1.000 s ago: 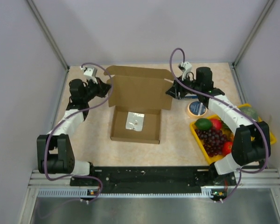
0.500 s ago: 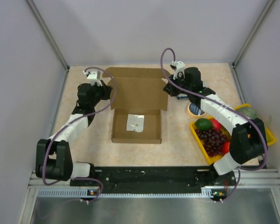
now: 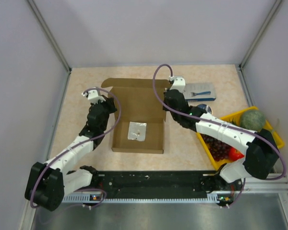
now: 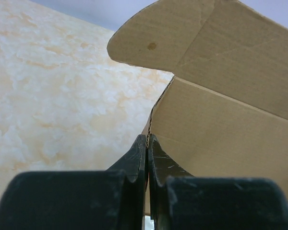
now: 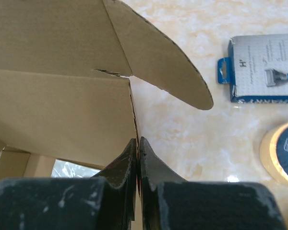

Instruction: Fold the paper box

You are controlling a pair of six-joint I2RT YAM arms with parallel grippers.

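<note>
left end effector (image 4: pixel 147 142): clamped on raised lid's left side edge | right end effector (image 5: pixel 137 143): pinching opposite edge | why: likely steadies both sides so the lid ahead folds squarely

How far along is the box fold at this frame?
Done: the paper box has its tray walls up, a white packet lying inside. In hand: the left pincer and right pincer each pinch a side edge of the raised lid. Left: lowering the lid and tucking its rounded flaps.
</note>
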